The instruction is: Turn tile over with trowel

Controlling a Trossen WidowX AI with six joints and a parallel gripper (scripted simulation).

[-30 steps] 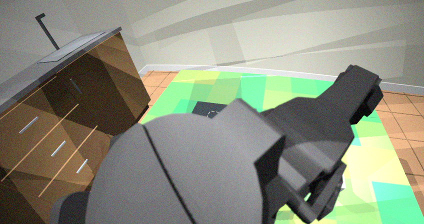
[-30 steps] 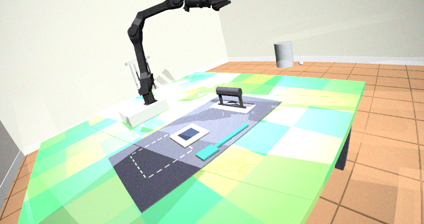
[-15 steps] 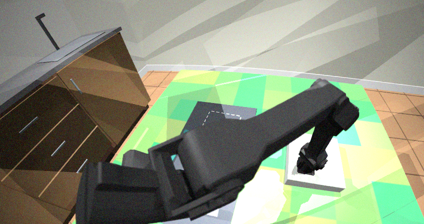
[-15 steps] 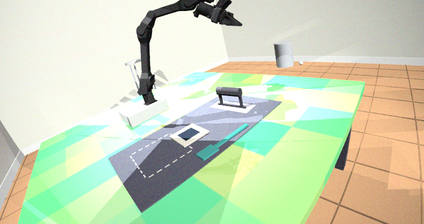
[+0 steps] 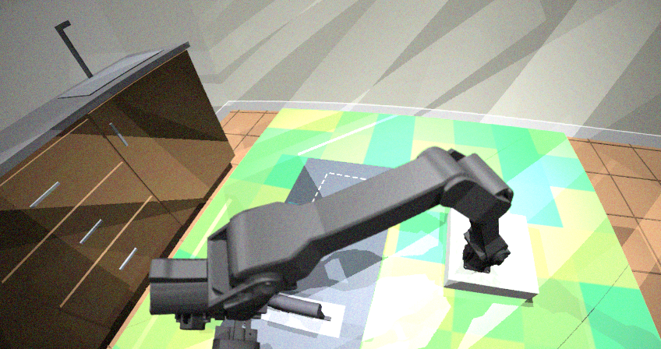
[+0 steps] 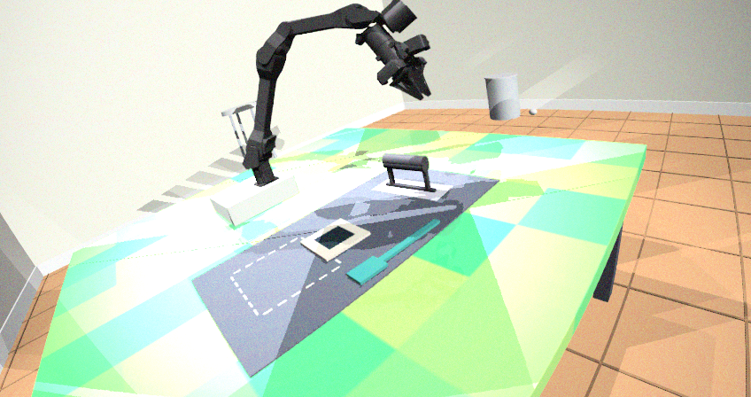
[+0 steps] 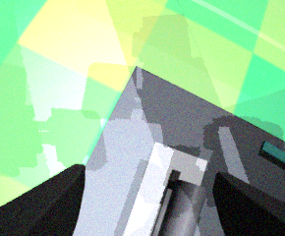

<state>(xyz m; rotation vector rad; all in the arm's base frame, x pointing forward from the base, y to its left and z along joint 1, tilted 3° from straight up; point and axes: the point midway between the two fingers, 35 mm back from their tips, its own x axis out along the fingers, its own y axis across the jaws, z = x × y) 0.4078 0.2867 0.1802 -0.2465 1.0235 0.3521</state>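
Observation:
The trowel [image 5: 296, 305] [image 6: 405, 161] [image 7: 187, 208], a pale flat plate with a raised black bar handle, rests at one end of the grey mat [image 6: 239, 335] [image 7: 172, 103]. The cream tile [image 6: 336, 237] lies flat, its dark square facing up, touching or overlapping one end of the dashed outline [image 5: 328, 174] [image 6: 260, 314]. The arm hides the tile in the top view. My gripper [image 6: 425, 97] [image 7: 151, 178] is open and empty, high above the trowel, tilted downward. The handle shows between the fingers in the wrist view, well below them.
A teal flat-bladed tool [image 6: 367, 270] [image 7: 280, 154] with a long handle lies along the mat's edge, beside the tile. The white arm base [image 5: 491, 287] [image 6: 258, 200] stands on the patterned table, on the other side of the mat. Cabinets [image 5: 139, 151] stand beyond the table.

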